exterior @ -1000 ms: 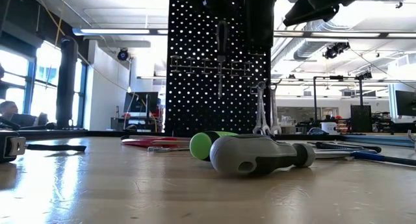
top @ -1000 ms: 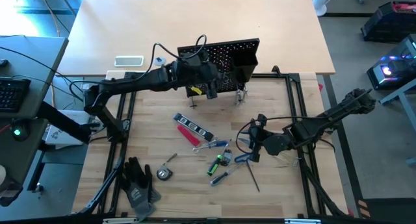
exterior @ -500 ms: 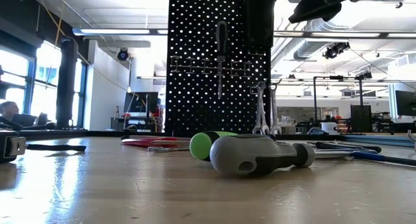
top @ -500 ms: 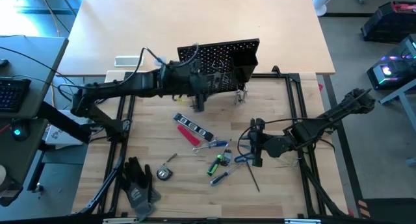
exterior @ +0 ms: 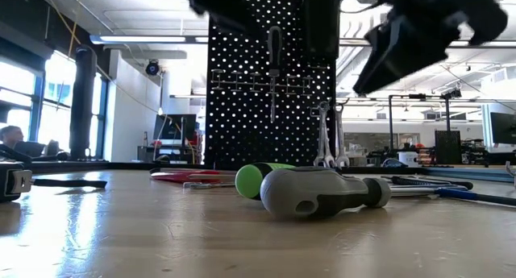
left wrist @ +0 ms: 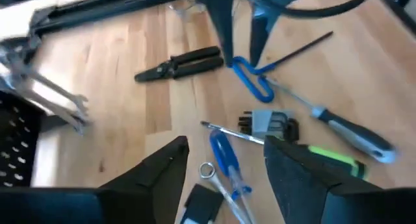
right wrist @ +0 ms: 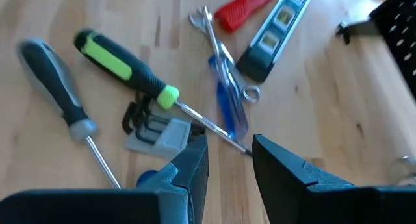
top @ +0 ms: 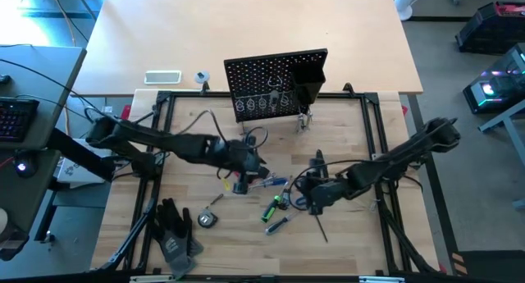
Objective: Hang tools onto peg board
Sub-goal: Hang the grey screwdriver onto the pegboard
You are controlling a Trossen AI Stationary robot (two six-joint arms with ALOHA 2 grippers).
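High view: loose tools point(top: 275, 203) lie mid-bench, well apart from the peg board point(top: 275, 86) at the rear, where one screwdriver and wrenches already hang. I judge the next pick needs one tool singled out and the jaws centred across its handle. Left tool point(left wrist: 224, 162) hangs spread and empty above the blue screwdriver point(left wrist: 227, 162). Right tool point(right wrist: 229, 160), part-spread, holds nothing.

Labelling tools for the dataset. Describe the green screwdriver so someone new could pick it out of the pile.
Start at the black perforated peg board standing at the far edge of the wooden table, then drop to the tool cluster between the two arms. The black-handled screwdriver with the bright lime-green grip lies there beside a grey-handled screwdriver and a grey hex key set. Only it has green on the handle.
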